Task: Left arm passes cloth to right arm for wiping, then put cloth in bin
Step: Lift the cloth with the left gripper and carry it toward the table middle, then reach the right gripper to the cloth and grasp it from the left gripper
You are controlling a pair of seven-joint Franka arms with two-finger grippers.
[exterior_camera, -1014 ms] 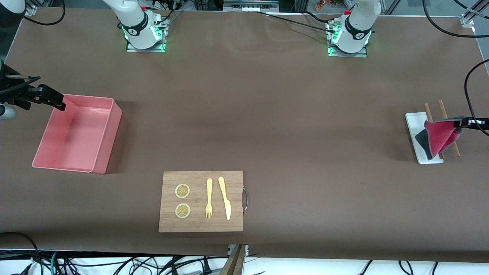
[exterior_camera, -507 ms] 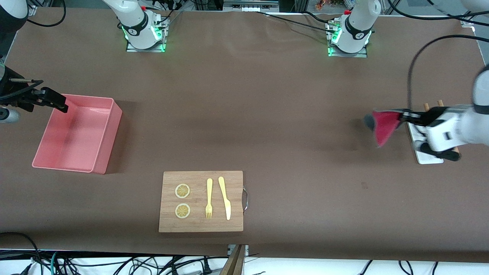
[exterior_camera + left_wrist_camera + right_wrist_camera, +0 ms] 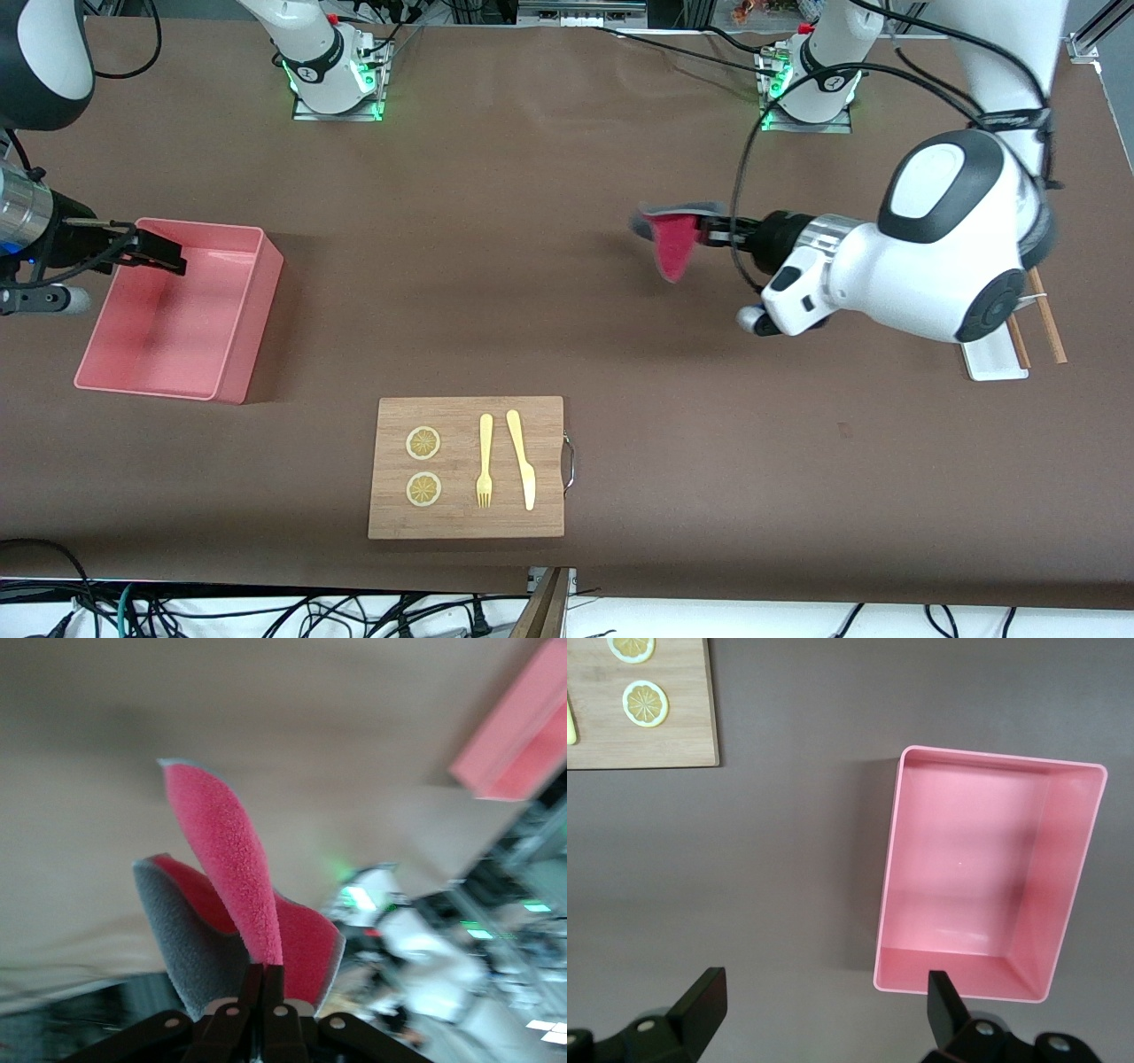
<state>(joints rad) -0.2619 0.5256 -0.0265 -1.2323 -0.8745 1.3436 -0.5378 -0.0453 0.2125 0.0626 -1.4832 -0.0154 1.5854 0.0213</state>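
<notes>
The left gripper (image 3: pixel 709 228) pinches the cloth (image 3: pixel 673 239) in closed jaws above the table's middle. The right gripper (image 3: pixel 159 252) hovers over the bin (image 3: pixel 239 354), jaws wide and empty. For a clean handover, present a free-hanging corner.

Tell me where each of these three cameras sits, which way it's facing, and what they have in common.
Front view: high across the table, facing both arm bases; shows both arms, the left gripper holding the cloth over bare table, the right gripper over the bin.
Left wrist view: on the left wrist, looking along its shut fingers at the cloth.
Right wrist view: on the right wrist, looking down past its open fingers at the bin.
Shared: all three show the bin; front and right wrist also show the cutting board.
</notes>
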